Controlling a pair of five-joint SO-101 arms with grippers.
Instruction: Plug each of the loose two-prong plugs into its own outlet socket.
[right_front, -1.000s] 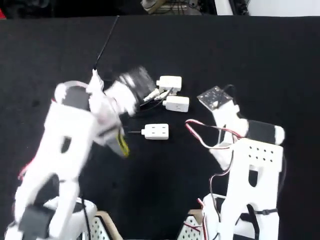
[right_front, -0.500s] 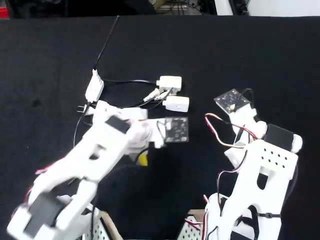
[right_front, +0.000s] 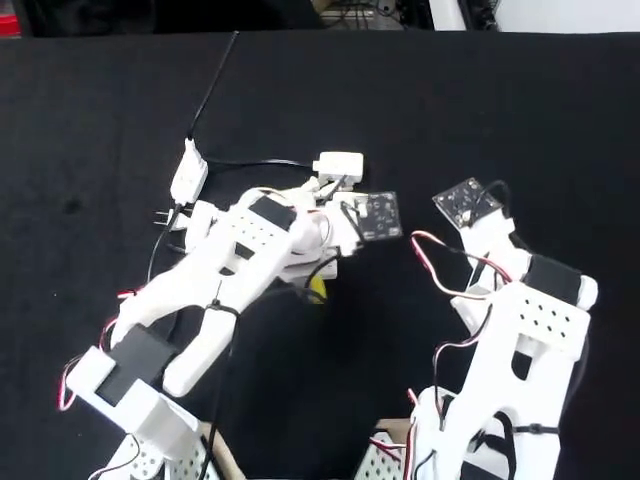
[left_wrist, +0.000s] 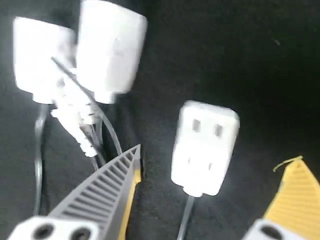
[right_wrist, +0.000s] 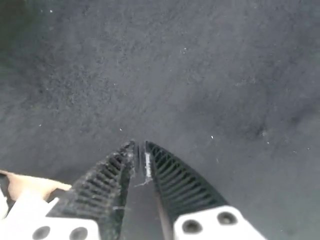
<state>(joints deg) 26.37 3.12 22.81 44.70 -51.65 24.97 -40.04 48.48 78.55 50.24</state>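
The left gripper (left_wrist: 217, 155) is spread wide, grasping nothing; a white outlet socket (left_wrist: 204, 149) lies on the black worktop (left_wrist: 260, 60) between its fingers, apart from both; beyond it sit two more white sockets (left_wrist: 110, 50) with wired plugs (left_wrist: 75, 112) bunched against them. The right gripper (right_wrist: 140, 147) is clenched on nothing above the worktop; a loose white plug (right_front: 188, 172) lies in the high view's upper left.

The fixed high camera looks steeply down over the black surface (right_front: 520, 100). The left wrist camera sits just behind the left tool (left_wrist: 216, 154), close above the white socket blocks (left_wrist: 110, 50), which the high view shows mid-surface. The right wrist camera looks past the right tool (right_wrist: 139, 146), close to the same surface
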